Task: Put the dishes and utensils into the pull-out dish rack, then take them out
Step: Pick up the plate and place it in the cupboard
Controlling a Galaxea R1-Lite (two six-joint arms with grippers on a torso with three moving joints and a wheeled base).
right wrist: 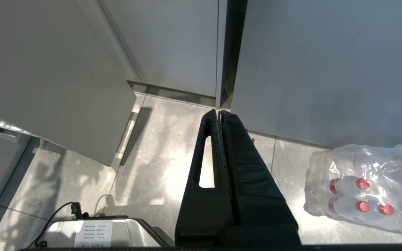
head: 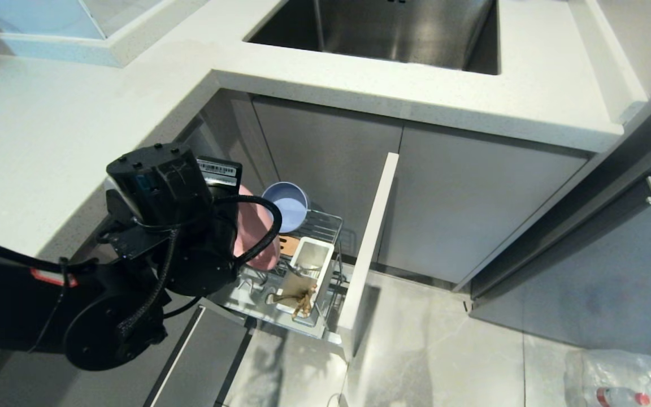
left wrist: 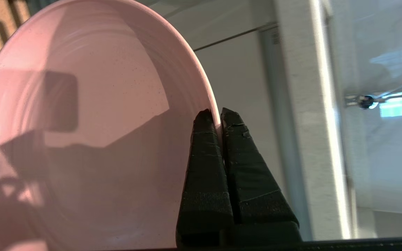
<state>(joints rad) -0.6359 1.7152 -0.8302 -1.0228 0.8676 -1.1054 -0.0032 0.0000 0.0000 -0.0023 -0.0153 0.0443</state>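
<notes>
My left gripper (left wrist: 218,115) is shut on the rim of the pink plate (left wrist: 82,139), which stands on edge and fills most of the left wrist view. From the head view the plate (head: 248,226) shows partly behind my left wrist, above the pull-out dish rack (head: 325,226). At the rack's far end the blue-grey bowl (head: 287,206) stands on edge. Light wooden chopsticks (head: 302,299) and a slim metal handle (head: 298,270) stick out of the white utensil cup (head: 313,261). My right gripper (right wrist: 219,112) hangs shut and empty over the floor.
The rack's own grey front panel stands along its right side, and another grey cabinet panel (head: 201,356) lies at its near end. The counter (head: 48,130) and sink (head: 393,28) are above. A wrapped pack of bottles (right wrist: 361,188) lies on the floor.
</notes>
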